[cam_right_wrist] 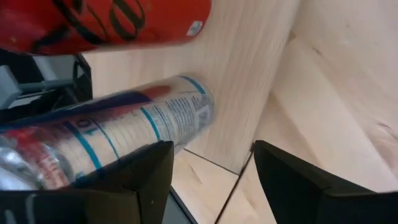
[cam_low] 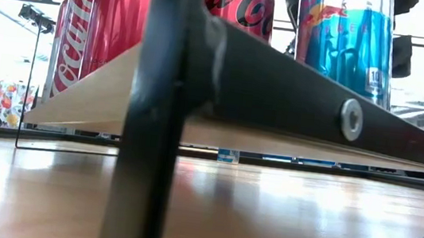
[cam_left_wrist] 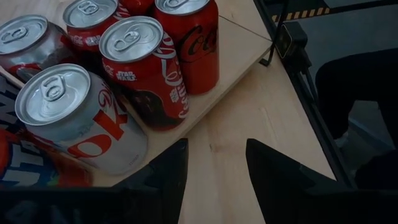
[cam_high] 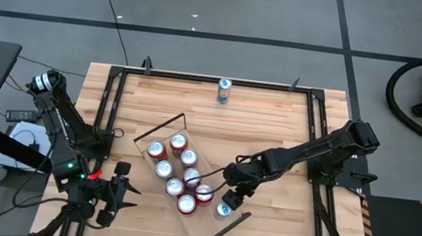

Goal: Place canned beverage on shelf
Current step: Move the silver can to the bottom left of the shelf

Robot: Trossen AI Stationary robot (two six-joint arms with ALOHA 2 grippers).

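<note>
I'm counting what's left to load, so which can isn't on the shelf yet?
The blue and silver can standing alone near the table's far edge. All the other cans stand together on the shelf.

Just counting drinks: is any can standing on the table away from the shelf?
Yes, one blue can stands alone near the tabletop's far edge, apart from the shelf.

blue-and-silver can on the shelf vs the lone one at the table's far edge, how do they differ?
The blue-and-silver can on the pale wood shelf stands at the plank's end beside the red cans, with the right gripper close by. The lone blue-and-silver can stands on bare tabletop, away from both arms. Both are upright and look alike.
</note>
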